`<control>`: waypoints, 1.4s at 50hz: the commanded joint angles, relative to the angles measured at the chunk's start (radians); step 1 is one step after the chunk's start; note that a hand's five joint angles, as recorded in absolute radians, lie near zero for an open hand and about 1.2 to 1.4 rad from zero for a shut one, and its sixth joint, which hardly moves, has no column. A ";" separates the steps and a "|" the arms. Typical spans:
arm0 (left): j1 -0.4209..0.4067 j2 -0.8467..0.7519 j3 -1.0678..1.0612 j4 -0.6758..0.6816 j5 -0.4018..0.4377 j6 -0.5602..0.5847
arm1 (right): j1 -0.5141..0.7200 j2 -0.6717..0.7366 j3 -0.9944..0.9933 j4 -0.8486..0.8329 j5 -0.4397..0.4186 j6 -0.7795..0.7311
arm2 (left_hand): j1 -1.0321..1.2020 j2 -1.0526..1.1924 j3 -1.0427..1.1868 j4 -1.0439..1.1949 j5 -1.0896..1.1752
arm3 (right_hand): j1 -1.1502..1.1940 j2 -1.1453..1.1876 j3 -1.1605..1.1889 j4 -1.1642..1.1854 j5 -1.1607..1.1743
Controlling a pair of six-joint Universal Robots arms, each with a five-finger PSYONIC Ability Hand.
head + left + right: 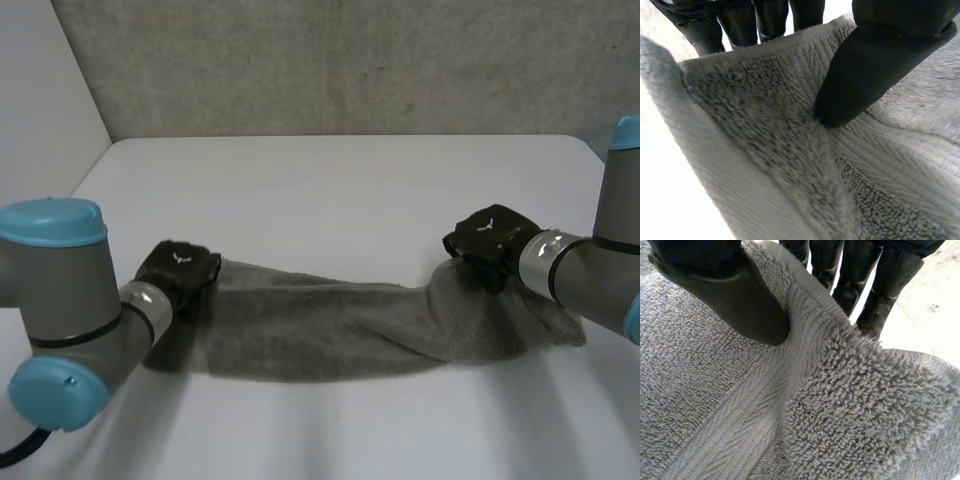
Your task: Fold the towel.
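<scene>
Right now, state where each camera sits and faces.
Head view: behind the arms, looking down at the table; left robot hand and right robot hand hold the towel by its ends.
Left wrist view: on that wrist, along the palm; its thumb pinches towel.
Right wrist view: likewise; its thumb pinches towel.
All share the towel.

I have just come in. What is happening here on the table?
A two-armed robot is handling a grey towel on the white table. The left hand pinches one end of the towel between thumb and fingers, and the right hand pinches the opposite end in the same way. The towel lies stretched out between them as a long, rumpled strip, not yet a neat fold.
</scene>
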 commanded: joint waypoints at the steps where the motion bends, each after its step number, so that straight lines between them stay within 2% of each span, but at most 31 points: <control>1: 0.001 -0.047 0.244 0.128 -0.012 0.099 | 0.026 0.028 -0.206 -0.153 0.060 0.005 | 0.218 0.196 0.197 0.196 0.210 | 0.079 0.062 0.068 0.054 0.052; 2: 0.001 -0.047 0.245 0.128 -0.012 0.099 | 0.026 0.029 -0.207 -0.154 0.061 0.005 | 0.218 0.196 0.197 0.196 0.210 | 0.079 0.062 0.068 0.054 0.052; 4: -0.001 -0.044 0.368 0.213 -0.030 0.079 | 0.037 0.029 -0.305 -0.355 0.093 0.016 | 0.218 0.196 0.197 0.196 0.210 | 0.079 0.062 0.068 0.054 0.052; 5: -0.001 -0.044 0.369 0.214 -0.031 0.079 | 0.037 0.029 -0.305 -0.356 0.093 0.016 | 0.218 0.196 0.197 0.196 0.210 | 0.079 0.062 0.068 0.054 0.052; 7: 0.001 -0.030 0.467 0.313 -0.075 0.035 | 0.040 0.013 -0.329 -0.582 0.111 0.025 | 0.218 0.196 0.197 0.196 0.210 | 0.079 0.062 0.068 0.054 0.052; 8: 0.001 -0.030 0.467 0.314 -0.075 0.035 | 0.040 0.013 -0.329 -0.583 0.111 0.025 | 0.218 0.196 0.197 0.196 0.210 | 0.079 0.062 0.068 0.054 0.052; 9: 0.001 -0.021 0.496 0.350 -0.098 0.003 | 0.040 0.004 -0.328 -0.674 0.120 0.034 | 0.218 0.196 0.197 0.196 0.210 | 0.079 0.062 0.068 0.054 0.052; 11: 0.002 -0.013 0.516 0.369 -0.115 -0.025 | 0.043 -0.004 -0.323 -0.726 0.128 0.039 | 0.218 0.196 0.197 0.196 0.210 | 0.079 0.062 0.068 0.054 0.052; 13: 0.004 -0.007 0.519 0.372 -0.121 -0.048 | 0.043 -0.004 -0.320 -0.718 0.136 0.036 | 0.218 0.196 0.197 0.196 0.210 | 0.079 0.062 0.068 0.054 0.052; 18: -0.001 -0.007 0.455 0.340 -0.120 -0.073 | 0.046 0.006 -0.299 -0.568 0.131 0.034 | 0.218 0.196 0.197 0.196 0.210 | 0.079 0.062 0.068 0.054 0.052; 20: -0.001 -0.018 0.372 0.327 -0.110 -0.071 | 0.048 0.027 -0.277 -0.457 0.122 0.034 | 0.218 0.196 0.197 0.196 0.210 | 0.079 0.062 0.068 0.054 0.052; 23: -0.001 -0.033 0.289 0.330 -0.089 -0.071 | 0.048 0.056 -0.250 -0.384 0.104 0.033 | 0.218 0.196 0.197 0.196 0.210 | 0.079 0.062 0.068 0.054 0.052; 30: -0.001 -0.085 0.168 0.330 -0.029 -0.074 | 0.046 0.119 -0.175 -0.356 0.081 0.031 | 0.218 0.196 0.197 0.196 0.210 | 0.079 0.062 0.068 0.054 0.052; 36: 0.001 -0.090 0.073 0.324 -0.023 -0.073 | 0.046 0.182 -0.113 -0.347 0.082 0.027 | 0.218 0.196 0.197 0.196 0.210 | 0.079 0.062 0.068 0.054 0.052; 43: 0.002 -0.044 0.008 0.323 -0.020 -0.073 | 0.043 0.176 -0.060 -0.347 0.093 0.011 | 0.218 0.196 0.197 0.196 0.210 | 0.079 0.062 0.068 0.054 0.052; 44: 0.004 -0.030 -0.004 0.323 -0.020 -0.073 | 0.040 0.164 -0.050 -0.347 0.099 0.011 | 0.218 0.196 0.197 0.196 0.210 | -0.027 -0.044 -0.038 -0.053 -0.054; 45: 0.004 -0.030 -0.004 0.323 -0.020 -0.073 | 0.040 0.164 -0.050 -0.347 0.099 0.011 | 0.218 0.196 0.197 0.196 0.210 | -0.028 -0.045 -0.039 -0.054 -0.055; 47: 0.005 -0.003 -0.025 0.323 -0.018 -0.073 | 0.036 0.130 -0.020 -0.349 0.102 0.019 | 0.218 0.196 0.197 0.196 0.210 | -0.578 -0.595 -0.589 -0.603 -0.605; 50: 0.007 0.022 -0.041 0.323 -0.018 -0.074 | 0.033 0.093 0.014 -0.350 0.104 0.025 | 0.218 0.196 0.197 0.196 0.210 | -0.712 -0.729 -0.723 -0.738 -0.739; 56: 0.010 0.043 -0.061 0.323 -0.017 -0.074 | 0.031 0.042 0.057 -0.346 0.117 0.063 | 0.218 0.196 0.197 0.196 0.210 | -0.803 -0.820 -0.814 -0.829 -0.830; 61: 0.011 0.045 -0.076 0.326 -0.017 -0.074 | 0.013 0.001 0.094 -0.304 0.143 0.177 | 0.218 0.196 0.197 0.196 0.210 | -0.797 -0.814 -0.808 -0.823 -0.825; 70: 0.014 0.043 -0.081 0.327 -0.017 -0.074 | -0.043 0.004 0.121 -0.229 0.143 0.197 | 0.218 0.196 0.197 0.196 0.210 | -0.774 -0.791 -0.785 -0.800 -0.801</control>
